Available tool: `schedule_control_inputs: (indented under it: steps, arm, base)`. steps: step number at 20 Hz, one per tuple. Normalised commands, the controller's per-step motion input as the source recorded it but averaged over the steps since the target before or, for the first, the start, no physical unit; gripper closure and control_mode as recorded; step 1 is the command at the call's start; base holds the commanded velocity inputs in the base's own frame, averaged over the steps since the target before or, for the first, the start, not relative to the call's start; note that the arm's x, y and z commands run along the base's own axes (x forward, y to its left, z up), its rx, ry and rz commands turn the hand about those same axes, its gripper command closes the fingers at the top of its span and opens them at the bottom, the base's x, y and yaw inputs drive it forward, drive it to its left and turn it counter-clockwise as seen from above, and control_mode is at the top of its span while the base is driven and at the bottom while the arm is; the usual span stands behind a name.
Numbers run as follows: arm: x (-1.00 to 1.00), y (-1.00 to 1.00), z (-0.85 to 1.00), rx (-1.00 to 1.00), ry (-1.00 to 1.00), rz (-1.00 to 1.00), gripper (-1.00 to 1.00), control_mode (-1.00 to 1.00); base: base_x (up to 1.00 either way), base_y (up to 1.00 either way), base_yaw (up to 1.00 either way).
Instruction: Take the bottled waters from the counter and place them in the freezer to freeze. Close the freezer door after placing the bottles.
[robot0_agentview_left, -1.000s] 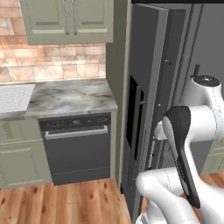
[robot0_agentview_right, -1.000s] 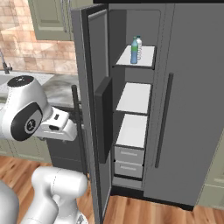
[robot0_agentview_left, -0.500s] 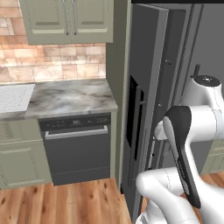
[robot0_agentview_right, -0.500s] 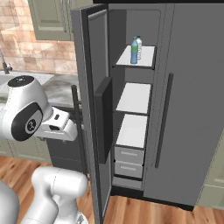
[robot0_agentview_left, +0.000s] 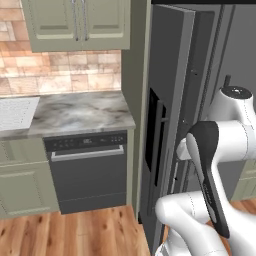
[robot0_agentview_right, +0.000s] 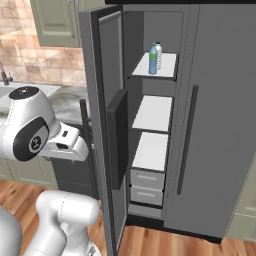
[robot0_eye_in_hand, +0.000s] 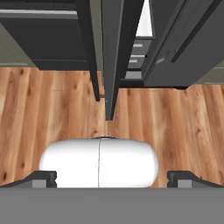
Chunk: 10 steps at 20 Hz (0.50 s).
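Observation:
Both bottled waters stand on the freezer's top white shelf: the blue one with a green band (robot0_agentview_right: 153, 59) in front and the clear one (robot0_agentview_right: 158, 54) just behind it. The freezer (robot0_agentview_right: 152, 145) is open, dark inside, with white shelves and drawers. The freezer door (robot0_agentview_right: 107, 125) stands swung out wide, its black dispenser panel (robot0_agentview_left: 152, 130) and long handle (robot0_agentview_left: 161, 145) facing the counter (robot0_agentview_left: 75, 112). My gripper (robot0_eye_in_hand: 113, 179) is open and holds nothing. It points down at the wood floor in front of the door's free edge, in line with it.
A black-fronted dishwasher (robot0_agentview_left: 87, 170) sits under the counter, with the white drainboard (robot0_agentview_left: 15, 112) at the far left. Green cabinets (robot0_agentview_left: 75, 22) hang above. The plain right refrigerator door (robot0_agentview_right: 215, 120) is shut. Bare wood floor (robot0_eye_in_hand: 52, 113) lies in front of the door.

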Motion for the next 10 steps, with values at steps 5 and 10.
schedule_control_inputs:
  steps: [5, 10]
  arm:
    - [0.0, 0.0, 0.0, 0.0, 0.0, 0.0, -1.0, 1.0]
    - [0.0, 0.0, 0.0, 0.0, 0.0, 0.0, -1.0, 1.0]
  base:
    - [0.26, 0.0, 0.0]
    - [0.22, 0.0, 0.0]
